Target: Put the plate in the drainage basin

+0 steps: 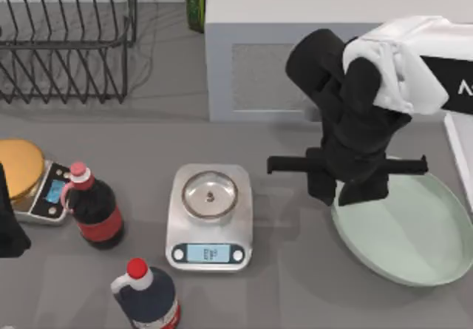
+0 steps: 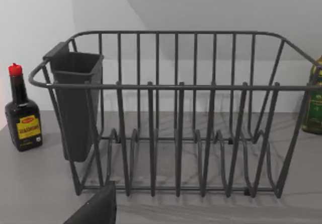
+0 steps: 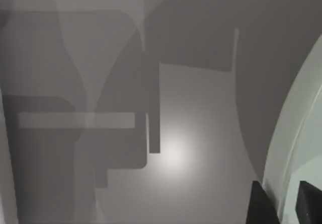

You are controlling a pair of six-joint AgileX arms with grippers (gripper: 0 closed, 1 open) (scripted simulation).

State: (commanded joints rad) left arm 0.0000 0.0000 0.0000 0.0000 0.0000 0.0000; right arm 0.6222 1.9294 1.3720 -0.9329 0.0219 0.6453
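1. Mint-green plate (image 1: pixel 414 233) on grey table (image 1: pixel 295 292), right side, beside white drainage basin (image 1: pixel 462 159) edge.
2. Right gripper (image 3: pixel 288 204) pinching plate rim.
3. Left gripper (image 1: pixel 11 225) parked at left edge; finger state indeterminable.

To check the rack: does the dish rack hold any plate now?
No, the dish rack slots are bare; the plate lies on the table under the right gripper.

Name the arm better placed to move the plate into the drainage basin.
Right. Its hand is at the plate's rim, beside the drainage basin; the left arm sits parked at the table's far left edge.
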